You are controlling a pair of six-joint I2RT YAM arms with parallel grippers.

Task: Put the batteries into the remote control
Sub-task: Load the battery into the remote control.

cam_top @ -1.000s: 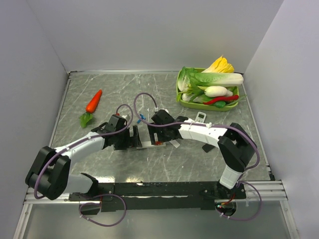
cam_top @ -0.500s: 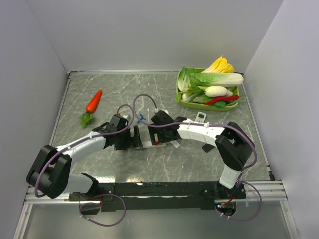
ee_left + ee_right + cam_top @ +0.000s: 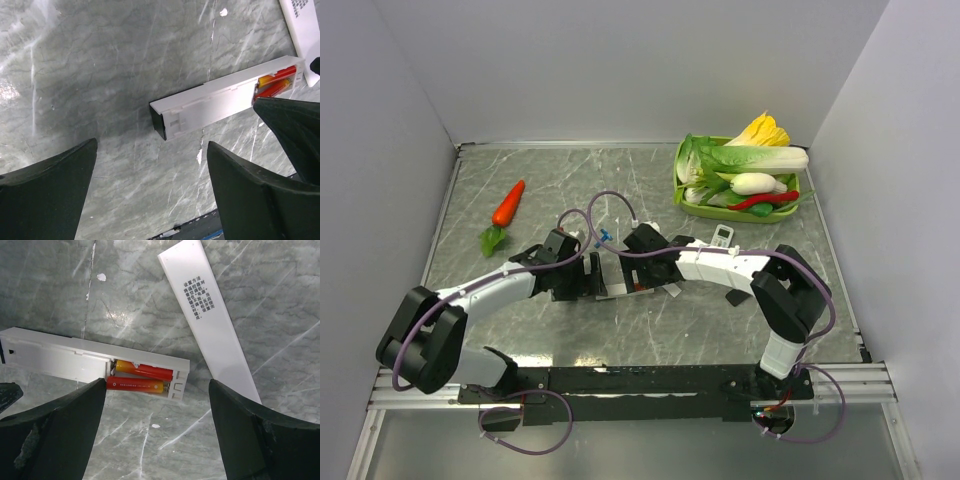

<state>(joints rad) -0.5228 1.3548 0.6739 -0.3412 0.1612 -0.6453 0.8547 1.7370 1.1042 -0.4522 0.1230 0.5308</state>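
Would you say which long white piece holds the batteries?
The remote control, with both batteries in its open bay; the detached back cover bears only printed text.

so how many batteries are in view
2. One battery and a second battery lie side by side in the open compartment of the remote control; others may be hidden.

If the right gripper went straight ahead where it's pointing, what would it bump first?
Probably the remote control, at its open end holding the batteries, which lies between the right gripper's open jaws. Depth is unclear.
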